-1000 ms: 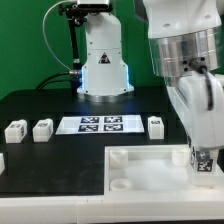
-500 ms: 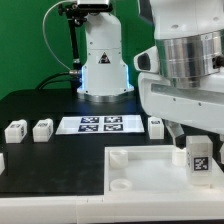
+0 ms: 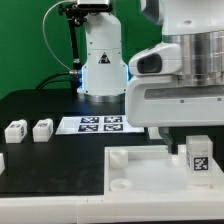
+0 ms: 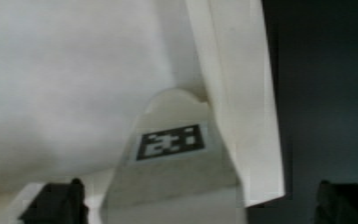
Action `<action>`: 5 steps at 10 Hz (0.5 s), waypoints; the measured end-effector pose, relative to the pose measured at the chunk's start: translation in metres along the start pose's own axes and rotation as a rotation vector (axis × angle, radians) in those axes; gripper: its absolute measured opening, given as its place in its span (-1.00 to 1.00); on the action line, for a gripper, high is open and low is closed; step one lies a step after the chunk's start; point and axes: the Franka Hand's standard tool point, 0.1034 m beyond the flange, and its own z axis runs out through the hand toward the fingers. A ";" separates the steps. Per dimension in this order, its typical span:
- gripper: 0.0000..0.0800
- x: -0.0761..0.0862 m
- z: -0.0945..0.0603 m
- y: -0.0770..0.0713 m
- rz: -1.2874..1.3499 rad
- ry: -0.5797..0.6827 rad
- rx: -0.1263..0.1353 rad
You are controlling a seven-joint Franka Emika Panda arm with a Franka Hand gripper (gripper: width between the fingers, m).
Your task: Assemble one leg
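A leg (image 3: 199, 160), a small white block with a square marker tag facing the camera, stands upright on the right front corner of the large white base (image 3: 140, 172). In the wrist view the same leg (image 4: 167, 150) lies below and between my dark fingertips (image 4: 55, 202), which stand wide apart at either side. My gripper (image 4: 199, 205) is open and empty, above the leg and not touching it. Two more legs (image 3: 14, 130) (image 3: 42, 128) sit on the black table at the exterior view's left.
The marker board (image 3: 98, 124) lies flat behind the base. The arm's white pedestal (image 3: 103, 70) stands at the back. My big white hand (image 3: 180, 90) fills the exterior view's upper right and hides the table behind it.
My gripper has let go of the leg; the leg stays standing on the base's right corner. The hand now covers the leg that lay beside the marker board.
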 end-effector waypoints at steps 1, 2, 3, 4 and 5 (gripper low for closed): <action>0.62 0.001 0.000 0.002 0.029 0.001 0.000; 0.40 0.001 0.000 0.001 0.058 0.000 0.000; 0.40 0.000 0.000 0.001 0.131 -0.001 0.005; -0.06 0.000 0.000 0.000 0.230 -0.003 0.009; -0.24 0.000 0.000 0.003 0.341 -0.005 0.008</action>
